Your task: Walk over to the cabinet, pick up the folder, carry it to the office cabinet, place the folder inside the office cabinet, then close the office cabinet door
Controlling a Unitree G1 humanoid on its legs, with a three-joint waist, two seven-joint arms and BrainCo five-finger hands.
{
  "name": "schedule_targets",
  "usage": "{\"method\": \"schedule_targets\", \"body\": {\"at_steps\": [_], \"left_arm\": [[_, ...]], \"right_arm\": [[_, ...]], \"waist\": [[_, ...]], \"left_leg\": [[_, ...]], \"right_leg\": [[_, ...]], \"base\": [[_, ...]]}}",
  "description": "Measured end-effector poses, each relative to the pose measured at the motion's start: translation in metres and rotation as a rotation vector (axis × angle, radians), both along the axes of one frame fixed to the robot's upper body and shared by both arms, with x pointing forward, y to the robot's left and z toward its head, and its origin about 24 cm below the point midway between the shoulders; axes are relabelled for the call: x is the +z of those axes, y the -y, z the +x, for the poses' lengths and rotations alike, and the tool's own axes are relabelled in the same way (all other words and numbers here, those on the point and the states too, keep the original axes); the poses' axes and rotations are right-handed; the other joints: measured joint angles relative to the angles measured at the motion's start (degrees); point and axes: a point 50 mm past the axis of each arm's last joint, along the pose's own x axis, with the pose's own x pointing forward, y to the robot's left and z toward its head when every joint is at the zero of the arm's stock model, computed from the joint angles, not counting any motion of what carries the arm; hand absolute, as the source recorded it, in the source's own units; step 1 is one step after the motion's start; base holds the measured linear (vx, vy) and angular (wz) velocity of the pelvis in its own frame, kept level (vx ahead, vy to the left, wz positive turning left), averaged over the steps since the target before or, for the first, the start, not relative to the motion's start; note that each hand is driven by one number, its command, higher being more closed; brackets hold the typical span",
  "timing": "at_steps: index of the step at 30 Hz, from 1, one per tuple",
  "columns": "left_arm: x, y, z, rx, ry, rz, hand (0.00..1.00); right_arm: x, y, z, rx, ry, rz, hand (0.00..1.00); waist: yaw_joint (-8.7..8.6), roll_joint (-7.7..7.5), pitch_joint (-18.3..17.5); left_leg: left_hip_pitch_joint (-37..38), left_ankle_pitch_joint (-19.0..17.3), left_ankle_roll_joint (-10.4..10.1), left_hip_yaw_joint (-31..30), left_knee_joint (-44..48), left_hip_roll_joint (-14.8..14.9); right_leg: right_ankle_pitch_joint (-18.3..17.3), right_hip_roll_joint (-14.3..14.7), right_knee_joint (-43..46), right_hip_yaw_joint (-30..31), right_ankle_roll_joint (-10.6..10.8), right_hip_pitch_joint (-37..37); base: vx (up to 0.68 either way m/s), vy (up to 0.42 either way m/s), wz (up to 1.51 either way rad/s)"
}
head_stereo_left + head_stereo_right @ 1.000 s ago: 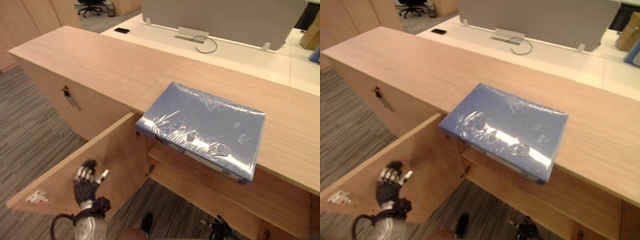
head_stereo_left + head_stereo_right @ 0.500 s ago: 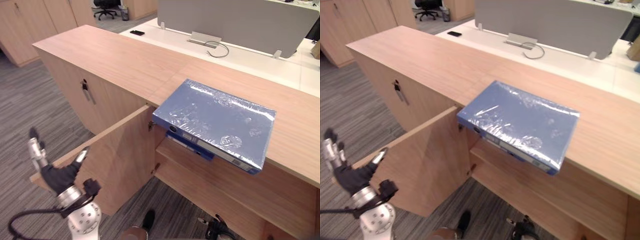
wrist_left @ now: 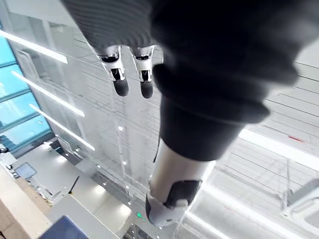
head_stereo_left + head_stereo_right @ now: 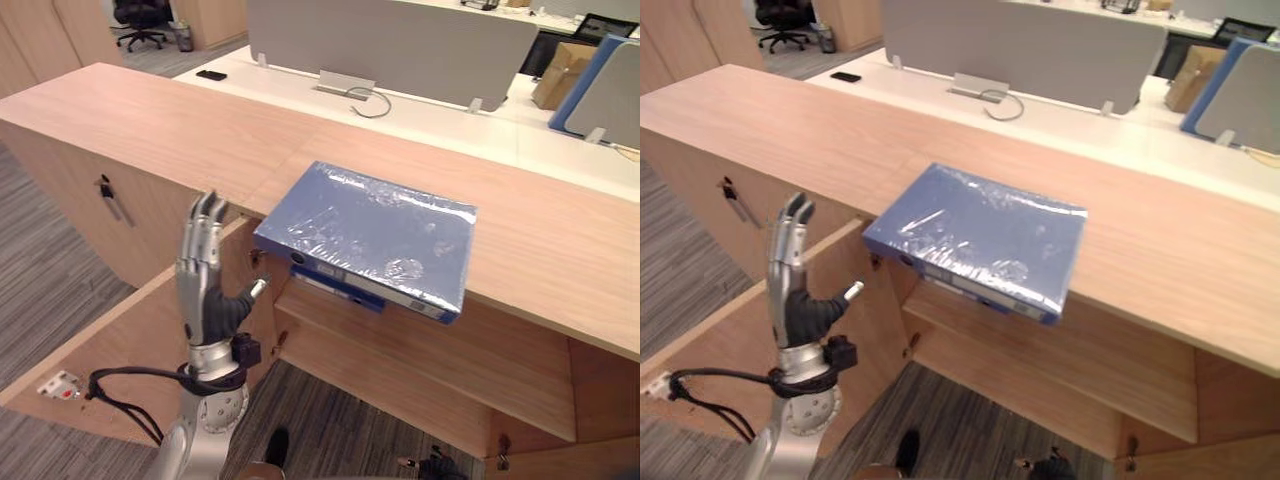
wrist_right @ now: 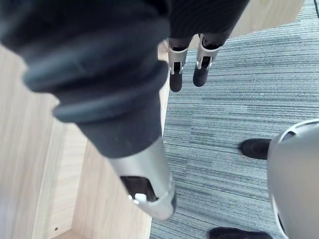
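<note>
A blue folder (image 4: 372,232) wrapped in clear plastic lies flat on the wooden cabinet top (image 4: 180,125), its near edge hanging over the front above the open compartment. A second blue edge (image 4: 330,288) peeks out just beneath it. My left hand (image 4: 208,305) is raised in front of the open door, to the left of the folder and apart from it, open with straight fingers (image 3: 119,82) pointing up and nothing in it. My right hand (image 5: 149,164) hangs low beside the cabinet wall, its fingers (image 5: 175,74) relaxed, straight and empty over the carpet.
The cabinet door (image 4: 120,345) stands swung open toward me at the lower left. Inside is a wooden shelf (image 4: 420,350) with another blue folder on it. A key (image 4: 108,192) hangs in the shut door further left. Behind the cabinet is a white desk (image 4: 430,120) with a grey partition (image 4: 390,45).
My left hand has risen from low at the left to the front of the open door, fingers now pointing up. The camera has shifted; the folder lies as before.
</note>
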Motion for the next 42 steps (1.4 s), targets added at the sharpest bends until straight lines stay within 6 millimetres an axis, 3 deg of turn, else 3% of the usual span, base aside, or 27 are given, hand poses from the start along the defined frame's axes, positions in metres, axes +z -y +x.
{"method": "schedule_targets", "body": {"at_steps": [14,28,42], "left_arm": [[-0.013,-0.007,0.019,0.039,-0.066,0.186,0.00],[-0.054,-0.020,0.034,0.104,-0.288,0.233,0.00],[-0.060,-0.028,0.052,0.155,-0.320,0.245,0.00]], "right_arm": [[0.004,0.008,0.007,0.085,0.012,-0.053,0.00],[0.010,0.016,0.020,0.086,0.056,-0.086,0.00],[0.010,0.017,0.021,0.084,0.057,-0.088,0.00]], "waist": [[-1.27,0.35,-0.9],[-2.31,0.62,-0.8],[-3.19,1.89,-0.5]], "left_leg": [[0.3,-0.1,-0.3,1.4,0.0,0.6],[2.2,-1.8,-0.6,3.8,0.0,0.7],[3.2,-2.5,-0.7,4.9,-0.1,0.6]], "right_leg": [[0.2,0.3,-0.5,1.4,-0.3,-0.3],[0.3,0.2,-2.0,3.7,-0.4,1.2],[0.3,0.1,-2.4,4.9,-0.4,1.7]], "base": [[0.00,-0.004,-0.05],[0.03,-0.014,-0.08],[0.00,-0.001,-0.05]]}}
